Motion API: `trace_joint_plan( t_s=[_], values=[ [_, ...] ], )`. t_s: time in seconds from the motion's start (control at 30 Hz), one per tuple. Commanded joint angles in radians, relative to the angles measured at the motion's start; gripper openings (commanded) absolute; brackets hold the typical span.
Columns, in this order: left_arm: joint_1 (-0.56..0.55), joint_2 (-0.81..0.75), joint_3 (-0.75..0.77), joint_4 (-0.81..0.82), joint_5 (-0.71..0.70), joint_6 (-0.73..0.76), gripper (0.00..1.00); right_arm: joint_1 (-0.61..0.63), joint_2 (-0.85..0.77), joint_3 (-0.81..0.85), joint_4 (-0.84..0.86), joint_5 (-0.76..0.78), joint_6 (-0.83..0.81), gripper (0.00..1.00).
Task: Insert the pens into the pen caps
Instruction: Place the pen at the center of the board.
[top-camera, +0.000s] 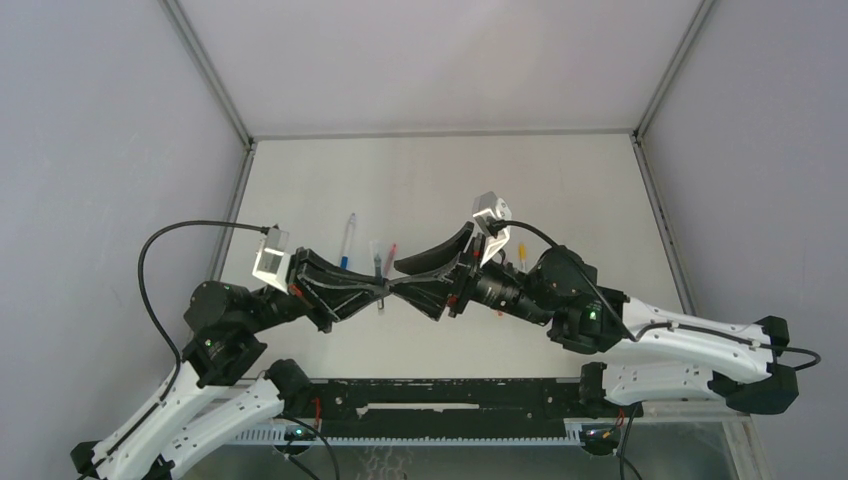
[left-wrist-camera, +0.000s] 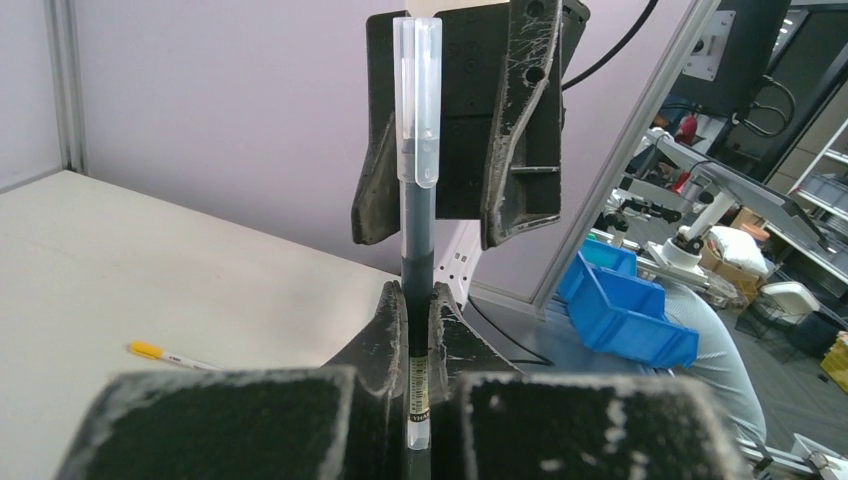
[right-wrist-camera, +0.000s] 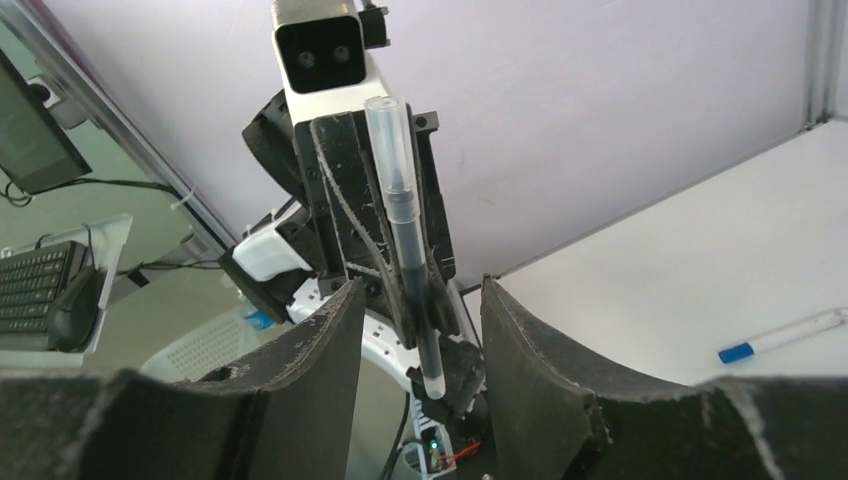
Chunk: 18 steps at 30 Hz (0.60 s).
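Light, stiff and slick, the black pen (left-wrist-camera: 414, 240) is up above the counter (left-wrist-camera: 150, 260), pinched low on its barrel by the left tool (left-wrist-camera: 417, 300), with a clear cap (left-wrist-camera: 417, 100) over its tip. The right tool (right-wrist-camera: 422, 290) gapes empty, and the cap's sides look the best place to grip.

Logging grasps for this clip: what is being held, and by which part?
The left gripper clamps the pen by its dark barrel; the right gripper is open, holding nothing.
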Motion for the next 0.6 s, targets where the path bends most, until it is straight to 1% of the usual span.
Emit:
trace_joint_plan(
  t_s=[0.0, 0.23, 0.57],
  values=[
    [0.004, 0.005, 0.037, 0.055, 0.000, 0.013, 0.00, 0.005, 0.020, 0.039, 0.097, 0.054, -0.002, 0.53],
    [0.004, 0.009, 0.028, 0.059, 0.002, 0.013, 0.00, 0.011, 0.042, 0.039, 0.148, 0.006, -0.001, 0.51],
    [0.004, 0.018, 0.031, 0.082, 0.045, 0.004, 0.00, 0.020, 0.071, 0.038, 0.163, -0.004, -0.019, 0.43]
  ],
)
